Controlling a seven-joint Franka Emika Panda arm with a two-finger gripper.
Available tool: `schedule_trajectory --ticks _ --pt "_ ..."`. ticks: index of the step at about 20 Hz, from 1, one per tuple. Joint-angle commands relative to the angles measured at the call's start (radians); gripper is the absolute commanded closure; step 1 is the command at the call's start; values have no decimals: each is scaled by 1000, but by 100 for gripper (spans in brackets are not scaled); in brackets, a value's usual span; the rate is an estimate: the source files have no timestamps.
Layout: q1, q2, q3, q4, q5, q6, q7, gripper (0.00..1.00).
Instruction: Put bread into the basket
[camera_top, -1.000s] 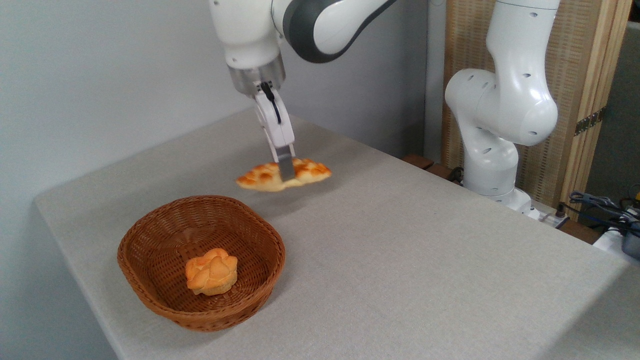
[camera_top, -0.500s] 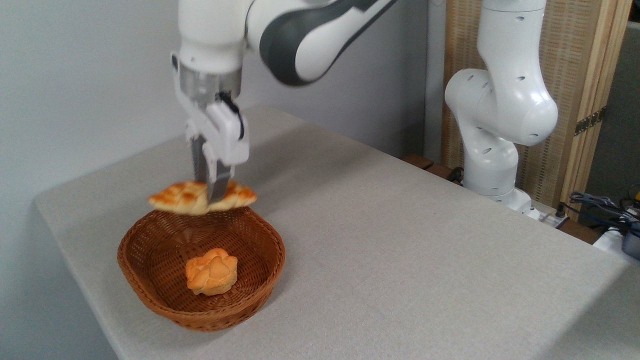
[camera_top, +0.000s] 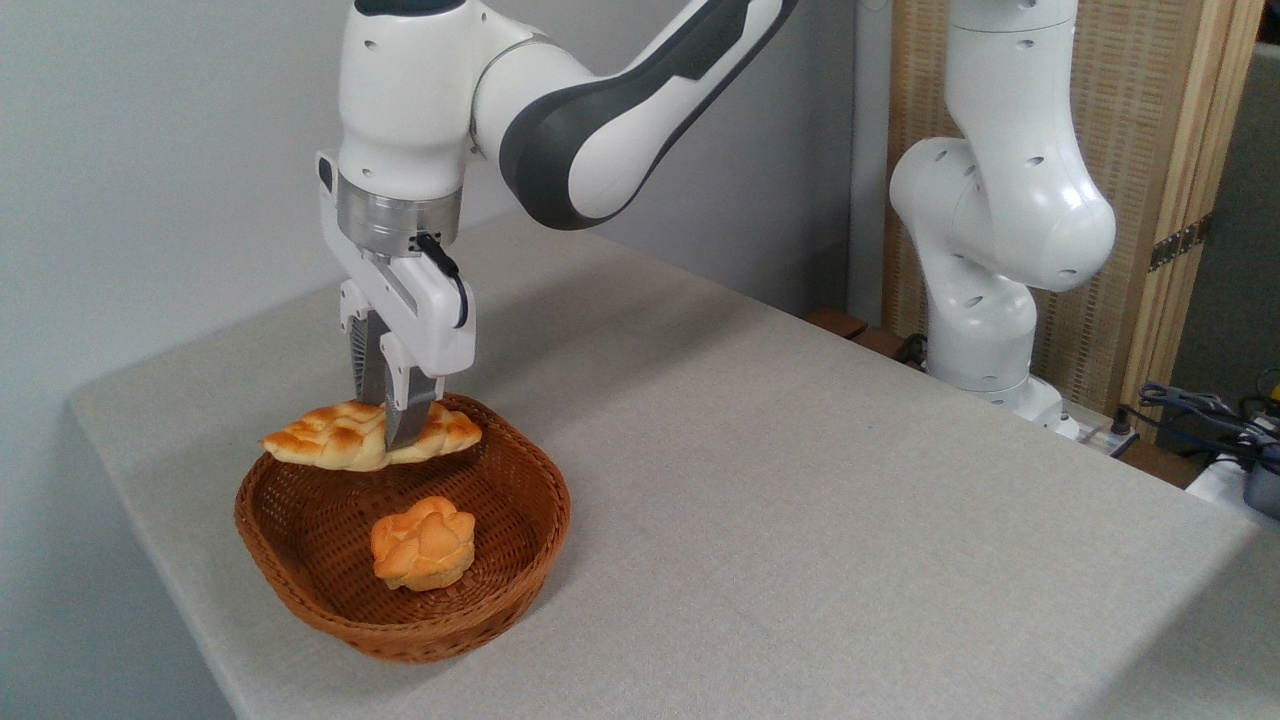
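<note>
You're in a robot lab or test room, not a kitchen. White arm (camera_top: 1000, 200) bolted at the table's (camera_top: 800, 500) far edge, well right of the jaws. Loose cables (camera_top: 1200, 410) lie beyond it. Bare grey wall (camera_top: 150, 150) behind the jaws, wood-framed woven screen (camera_top: 1160, 150) far right. Plain grey cloth on the table.
</note>
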Motion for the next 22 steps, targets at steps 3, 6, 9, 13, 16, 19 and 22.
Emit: schedule_trajectory --ticks 3,6,9,13,16,19,22 --pt "-2 0 2 7 -2 1 -8 0" --pt "-2 0 3 9 -2 1 -8 0" --pt "-1 -13 10 15 -1 -6 -16 0" --pt "21 -39 29 82 19 -139 -17 0" --pt "36 -36 31 217 155 -357 -19 0" --pt "74 -37 17 294 247 -492 -19 0" --pt "125 -37 8 337 248 -554 -22 0"
